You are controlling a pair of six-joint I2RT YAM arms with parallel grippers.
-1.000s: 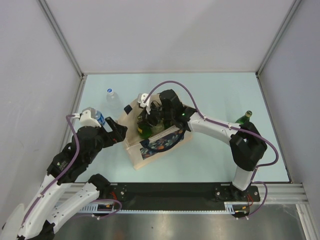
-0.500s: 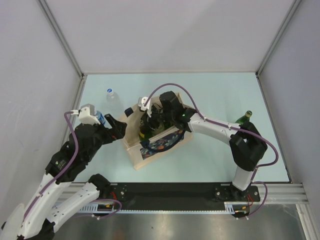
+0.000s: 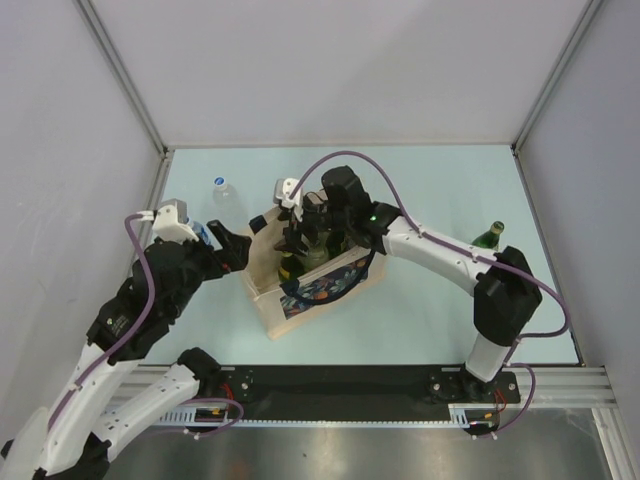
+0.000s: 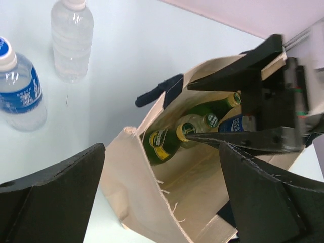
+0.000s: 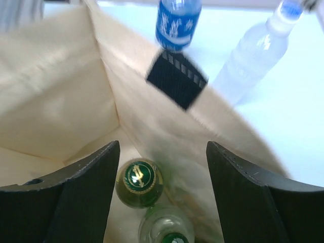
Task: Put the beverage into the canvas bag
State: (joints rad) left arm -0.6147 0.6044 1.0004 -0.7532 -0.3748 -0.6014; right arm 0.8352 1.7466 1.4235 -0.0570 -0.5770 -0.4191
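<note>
Right pincer (image 5: 162, 152) higher, wider, above bottle (image 5: 139, 182) in canvas bag (image 3: 272, 305).

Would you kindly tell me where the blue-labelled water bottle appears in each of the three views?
Top external: blue-labelled water bottle left of centre, partly hidden by the left arm.
Left wrist: at the far left edge.
Right wrist: top centre, beyond the bag's rim.
Shared landmark: the canvas bag.
</note>
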